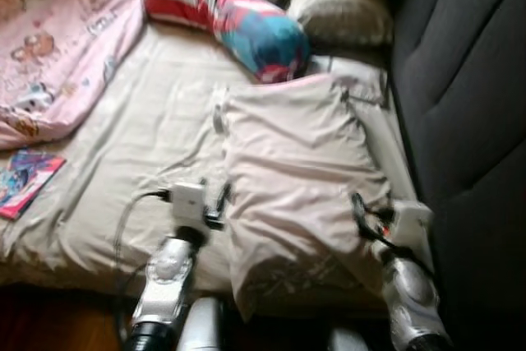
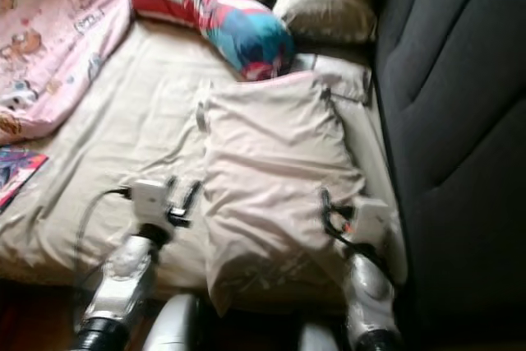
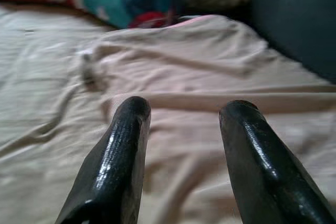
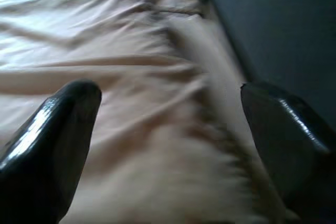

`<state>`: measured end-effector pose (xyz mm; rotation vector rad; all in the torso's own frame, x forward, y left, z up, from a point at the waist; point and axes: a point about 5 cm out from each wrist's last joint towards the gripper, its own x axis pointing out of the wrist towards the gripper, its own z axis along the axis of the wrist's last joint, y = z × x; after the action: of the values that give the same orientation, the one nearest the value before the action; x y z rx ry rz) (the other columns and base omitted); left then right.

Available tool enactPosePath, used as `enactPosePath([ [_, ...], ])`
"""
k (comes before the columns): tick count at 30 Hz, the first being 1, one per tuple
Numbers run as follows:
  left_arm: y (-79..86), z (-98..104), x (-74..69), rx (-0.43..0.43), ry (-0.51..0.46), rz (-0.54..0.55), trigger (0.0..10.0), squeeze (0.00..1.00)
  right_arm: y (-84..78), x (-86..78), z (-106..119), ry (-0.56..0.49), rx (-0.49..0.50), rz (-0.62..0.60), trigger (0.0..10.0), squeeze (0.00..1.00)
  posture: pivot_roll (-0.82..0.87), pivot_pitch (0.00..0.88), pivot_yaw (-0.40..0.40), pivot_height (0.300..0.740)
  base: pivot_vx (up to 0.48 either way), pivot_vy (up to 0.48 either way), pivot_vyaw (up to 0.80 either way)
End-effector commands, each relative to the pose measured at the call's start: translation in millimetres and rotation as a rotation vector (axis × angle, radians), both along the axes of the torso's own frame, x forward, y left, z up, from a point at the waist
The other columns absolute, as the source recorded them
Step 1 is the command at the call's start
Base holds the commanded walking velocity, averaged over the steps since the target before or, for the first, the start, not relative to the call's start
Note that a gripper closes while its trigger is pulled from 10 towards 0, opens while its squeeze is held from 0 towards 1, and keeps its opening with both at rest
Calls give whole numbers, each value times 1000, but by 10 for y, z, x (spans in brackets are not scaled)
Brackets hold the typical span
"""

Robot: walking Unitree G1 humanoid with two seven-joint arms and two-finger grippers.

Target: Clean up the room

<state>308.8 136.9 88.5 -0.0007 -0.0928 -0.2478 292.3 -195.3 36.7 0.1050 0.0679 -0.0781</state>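
A pale pink blanket [image 1: 296,170] lies on the beige bedsheet [image 1: 156,129], its near end hanging over the bed's front edge. My left gripper [image 1: 219,205] is above the blanket's left edge, and in the left wrist view this gripper [image 3: 184,109] is open, its fingers pointing across the blanket [image 3: 210,77]. My right gripper [image 1: 360,210] is above the blanket's right edge. In the right wrist view that gripper [image 4: 168,98] is open wide over the blanket fabric [image 4: 131,77]. Nothing is clamped between either pair of fingers.
A red, white and blue bolster [image 1: 230,14] lies at the head of the bed beside olive pillows [image 1: 341,10]. A pink printed blanket [image 1: 57,47] covers the far left, with a colourful book [image 1: 25,178] below it. A dark padded panel [image 1: 468,80] runs along the right.
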Motion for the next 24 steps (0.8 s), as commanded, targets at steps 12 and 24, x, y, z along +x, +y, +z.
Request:
enactPosePath([
  [12,107,-19,-8,13,7,24,10000,0,86,42,32,-14,17,20,10000,0,75,197,-33,641,277,0,0],
  [24,138,-2,-1,16,1,26,10000,0,67,76,50,-7,12,6,10000,0,78,219,-34,641,303,0,0],
])
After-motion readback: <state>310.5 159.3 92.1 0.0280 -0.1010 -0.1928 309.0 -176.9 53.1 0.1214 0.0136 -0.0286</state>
